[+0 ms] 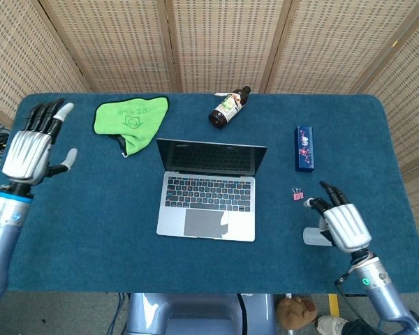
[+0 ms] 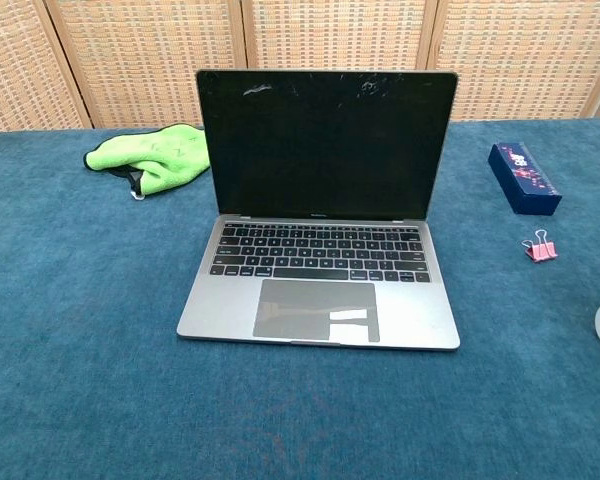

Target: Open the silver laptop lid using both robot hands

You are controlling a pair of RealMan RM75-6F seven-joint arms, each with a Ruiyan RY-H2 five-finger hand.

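The silver laptop [image 1: 208,192] [image 2: 320,255] stands open in the middle of the blue table, its dark screen [image 2: 325,145] upright and the keyboard showing. My left hand [image 1: 36,144] hovers far out at the table's left edge, fingers spread, holding nothing. My right hand [image 1: 343,223] is raised near the front right, well clear of the laptop, fingers curled and empty. Neither hand touches the laptop. The chest view shows neither hand clearly.
A green cloth [image 1: 130,120] lies at the back left. A brown bottle [image 1: 228,107] lies behind the laptop. A blue box [image 1: 304,147] and a pink binder clip [image 1: 297,195] sit to the right. A clear squeeze bottle [image 1: 313,236] lies under my right hand.
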